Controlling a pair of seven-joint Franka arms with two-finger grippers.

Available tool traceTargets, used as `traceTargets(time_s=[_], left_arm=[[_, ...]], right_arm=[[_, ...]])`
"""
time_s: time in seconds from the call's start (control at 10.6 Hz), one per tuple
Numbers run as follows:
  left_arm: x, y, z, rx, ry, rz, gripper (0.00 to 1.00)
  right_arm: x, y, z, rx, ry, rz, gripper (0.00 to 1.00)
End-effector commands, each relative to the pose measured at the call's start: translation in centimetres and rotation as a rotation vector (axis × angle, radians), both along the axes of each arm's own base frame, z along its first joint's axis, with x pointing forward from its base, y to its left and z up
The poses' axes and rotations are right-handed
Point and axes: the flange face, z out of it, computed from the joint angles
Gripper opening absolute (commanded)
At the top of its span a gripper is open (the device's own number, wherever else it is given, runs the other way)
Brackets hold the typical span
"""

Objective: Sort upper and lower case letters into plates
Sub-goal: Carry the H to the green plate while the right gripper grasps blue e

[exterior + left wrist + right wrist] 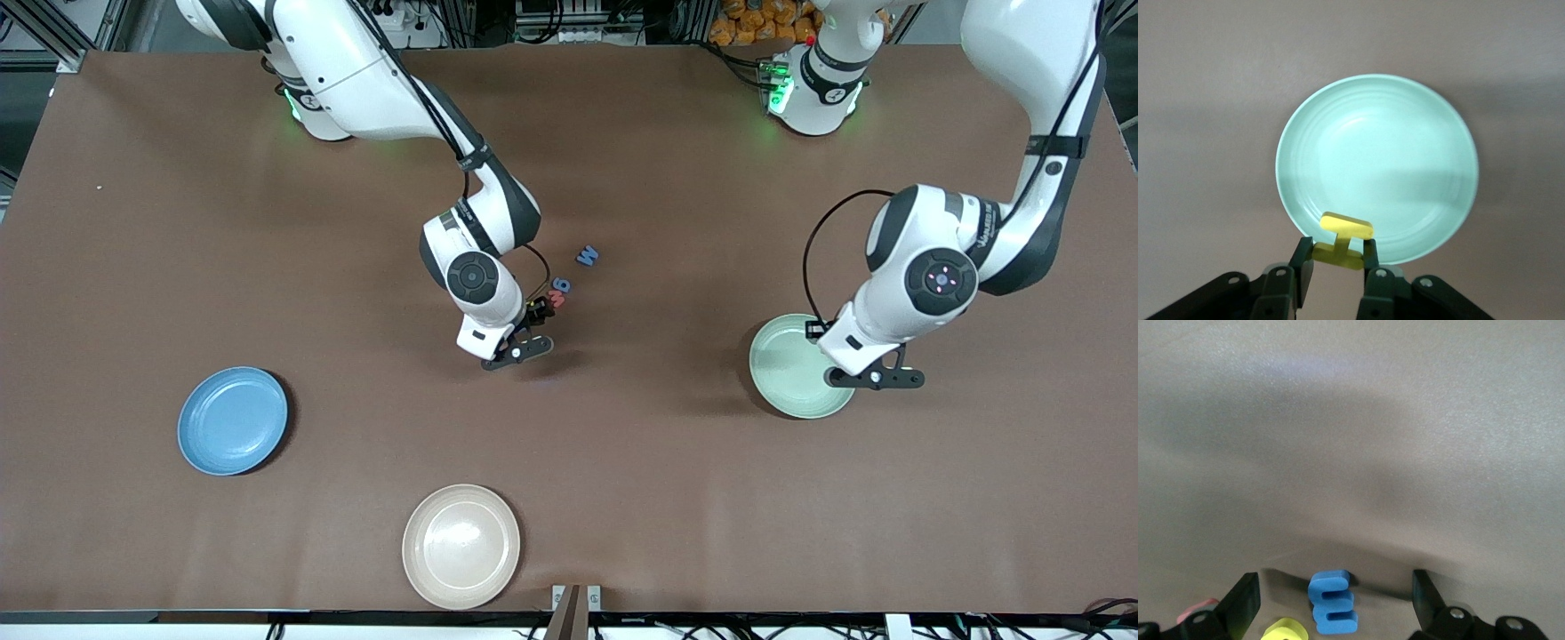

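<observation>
Risk: yellow letter (1341,240), clamped in left gripper (1336,261) over green plate (1431,220), could bounce out; right gripper (1331,603), jaws apart, straddles blue letter (1332,602).

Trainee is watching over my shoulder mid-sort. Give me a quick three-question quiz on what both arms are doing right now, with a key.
1. True or false: the left gripper is shut on a yellow letter over the pale green plate.
2. What lies between the right gripper's open fingers?
A. a blue letter
B. a teal plate
C. nothing
3. Fill in: the blue plate holds ____ letters.

Key
1. True; the wrist view shows it pinched above the plate's rim.
2. A; the fingers straddle it on the table without gripping.
3. No; the cream plate holds none either.
</observation>
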Motion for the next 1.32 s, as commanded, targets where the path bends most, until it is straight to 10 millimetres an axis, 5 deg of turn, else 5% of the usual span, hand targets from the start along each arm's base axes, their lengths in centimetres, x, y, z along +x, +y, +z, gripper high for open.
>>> traceTargets(time_s=[0.0, 0.19, 0.28, 0.47, 0.85, 1.23], left_arm=[[0.5, 0.1, -2.6, -0.024, 0.008, 0.010, 0.00], [1.4, 0.6, -3.9, -0.025, -0.016, 0.008, 0.01], [1.4, 0.5, -4.2, -0.027, -0.013, 0.010, 0.14], [1.5, 0.6, -4.5, -0.026, -0.010, 0.010, 1.00], [1.3, -0.7, -3.0, -0.020, -0.033, -0.001, 1.00], [0.4, -4.5, -0.3, -0.013, -0.055, -0.054, 1.00]], right_arm=[[-1.4, -0.3, 0.0, -0.020, 0.007, 0.005, 1.00], [-1.5, -0.1, 0.6, -0.052, -0.012, -0.012, 1.00], [-1.9, 0.4, 0.6, -0.057, -0.014, -0.014, 1.00], [-1.3, 0.0, 1.8, -0.074, -0.037, -0.012, 1.00], [-1.4, -0.1, 1.7, -0.077, -0.038, -0.017, 1.00], [-1.4, -0.1, 1.1, -0.081, -0.035, -0.017, 1.00]])
